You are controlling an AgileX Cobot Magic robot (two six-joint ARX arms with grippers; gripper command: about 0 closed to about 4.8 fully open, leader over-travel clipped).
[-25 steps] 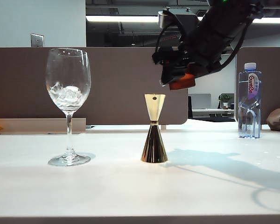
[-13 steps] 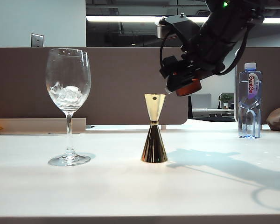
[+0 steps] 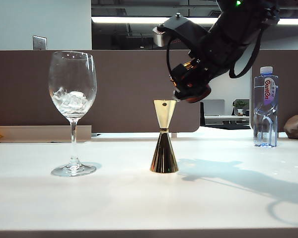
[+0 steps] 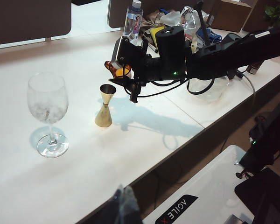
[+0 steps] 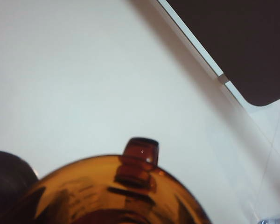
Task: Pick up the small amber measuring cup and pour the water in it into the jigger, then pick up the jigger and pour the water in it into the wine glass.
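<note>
Overhead, the right arm reached in from the upper right of the exterior view, its dark links angled down and leftward, cables looping beside the wrist. The right gripper (image 3: 191, 85) hung above and just right of the jigger (image 3: 164, 137), its wrist rolled so that the small amber measuring cup (image 3: 194, 91) lay tipped on its side. Its jaws were clamped around the cup, whose amber glass showed between the black fingers. In the right wrist view the cup (image 5: 116, 196) filled the lower edge of the frame, its handle standing against the pale table (image 5: 84, 74). Whether water was in the cup or running out could not be told.

The jigger stood upright at the middle of the white table (image 3: 139, 198), its pale cone uppermost, apart from the cup. The wine glass (image 3: 72, 106), with ice cubes in its bowl, stood well to the left. A plastic water bottle (image 3: 265, 106) stood at the far right.

From the left wrist view the jigger (image 4: 105, 106) stood between the wine glass (image 4: 47, 112) and the right arm. Of the left gripper (image 4: 122, 204) only blurred dark fingertips showed at the bottom edge, close together, with nothing visible between them; they were closed.
</note>
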